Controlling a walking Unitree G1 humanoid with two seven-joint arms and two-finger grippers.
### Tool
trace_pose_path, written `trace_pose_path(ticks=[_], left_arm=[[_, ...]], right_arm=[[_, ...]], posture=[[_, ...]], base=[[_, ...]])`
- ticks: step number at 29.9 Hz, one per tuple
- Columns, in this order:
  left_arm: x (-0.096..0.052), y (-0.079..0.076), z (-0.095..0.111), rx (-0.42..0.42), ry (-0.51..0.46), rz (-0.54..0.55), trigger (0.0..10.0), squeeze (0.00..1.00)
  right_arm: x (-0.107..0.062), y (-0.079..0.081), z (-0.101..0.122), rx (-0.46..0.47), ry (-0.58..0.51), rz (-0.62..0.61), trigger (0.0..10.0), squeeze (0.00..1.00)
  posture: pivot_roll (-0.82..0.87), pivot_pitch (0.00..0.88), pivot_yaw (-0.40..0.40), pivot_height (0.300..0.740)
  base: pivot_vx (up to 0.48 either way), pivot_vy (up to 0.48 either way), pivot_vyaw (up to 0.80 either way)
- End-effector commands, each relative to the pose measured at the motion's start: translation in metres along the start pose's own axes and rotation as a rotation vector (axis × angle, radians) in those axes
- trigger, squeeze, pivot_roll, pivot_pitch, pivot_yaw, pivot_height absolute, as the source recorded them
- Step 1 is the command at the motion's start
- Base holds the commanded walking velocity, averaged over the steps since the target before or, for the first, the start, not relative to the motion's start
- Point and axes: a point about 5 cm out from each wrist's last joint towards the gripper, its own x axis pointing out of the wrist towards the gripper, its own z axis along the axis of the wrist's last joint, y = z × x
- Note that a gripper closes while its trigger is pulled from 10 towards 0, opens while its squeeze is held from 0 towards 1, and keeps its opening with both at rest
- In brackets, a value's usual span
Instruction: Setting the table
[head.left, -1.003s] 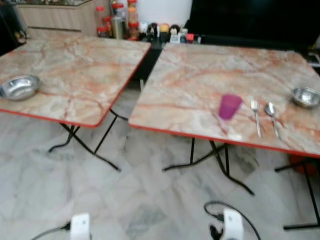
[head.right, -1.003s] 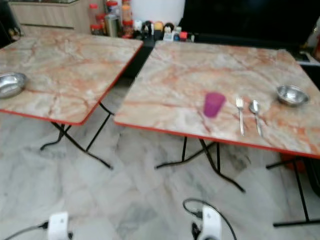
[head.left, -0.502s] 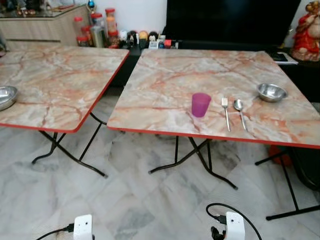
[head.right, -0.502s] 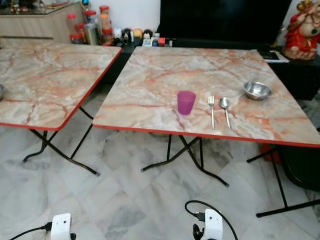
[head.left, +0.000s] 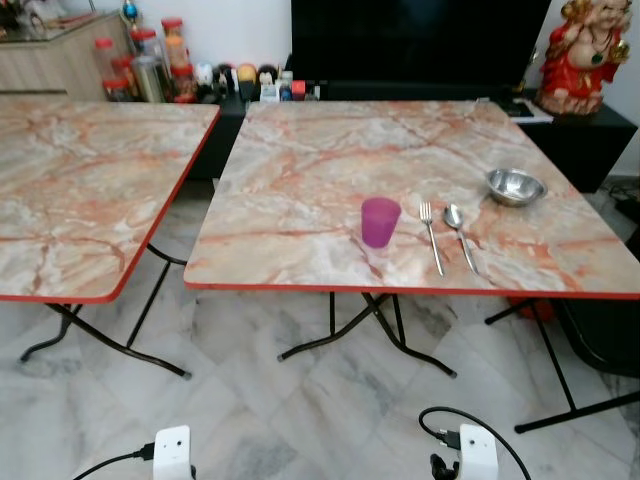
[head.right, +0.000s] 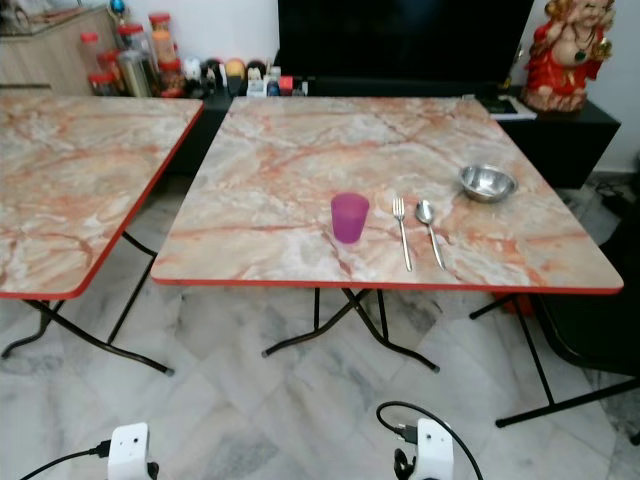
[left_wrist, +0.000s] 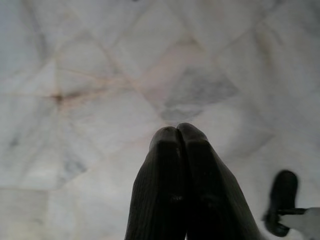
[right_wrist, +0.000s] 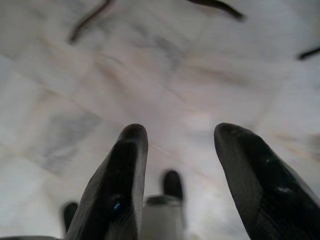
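Observation:
A purple cup (head.left: 380, 221) stands upright near the front edge of the marble-topped table (head.left: 320, 160) ahead. Just right of it lie a fork (head.left: 431, 236) and a spoon (head.left: 459, 234) side by side, handles toward me. A small steel bowl (head.left: 515, 186) sits further right and back. My left gripper (left_wrist: 178, 132) hangs low over the floor with its fingers pressed together. My right gripper (right_wrist: 180, 135) also hangs over the floor, fingers spread apart with nothing between them.
A second marble table (head.left: 70, 180) stands to the left, a gap between the two. Jars and small items (head.left: 160, 70) line a low cabinet at the back, beside a dark TV and a red figurine (head.left: 575, 55). A dark chair (head.left: 610, 330) stands at the right.
The camera has swung right and drawn nearer, so the table with the cup is now centred. The steel bowl on the left table has left the picture. Nothing on the tables moved.

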Motion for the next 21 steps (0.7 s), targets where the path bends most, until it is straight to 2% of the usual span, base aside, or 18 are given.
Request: trace_pose_path(ticks=[1, 21], left_arm=[[0.0007, -0.0041, 0.002, 0.005, 0.003, -0.011, 10.0, 0.0], [0.001, -0.0066, 0.003, 0.002, 0.004, -0.019, 10.0, 0.0]], right_arm=[[-0.001, -0.0065, -0.001, 0.0, 0.004, -0.016, 10.0, 0.0], [-0.0006, -0.0068, 0.0005, -0.006, 0.004, -0.018, 10.0, 0.0]], posture=[[-0.01, 0.033, -0.003, 0.74], [-0.01, 0.038, -0.005, 0.74]], base=[[0.304, 0.0, 0.0], [0.319, 0.0, 0.0]])
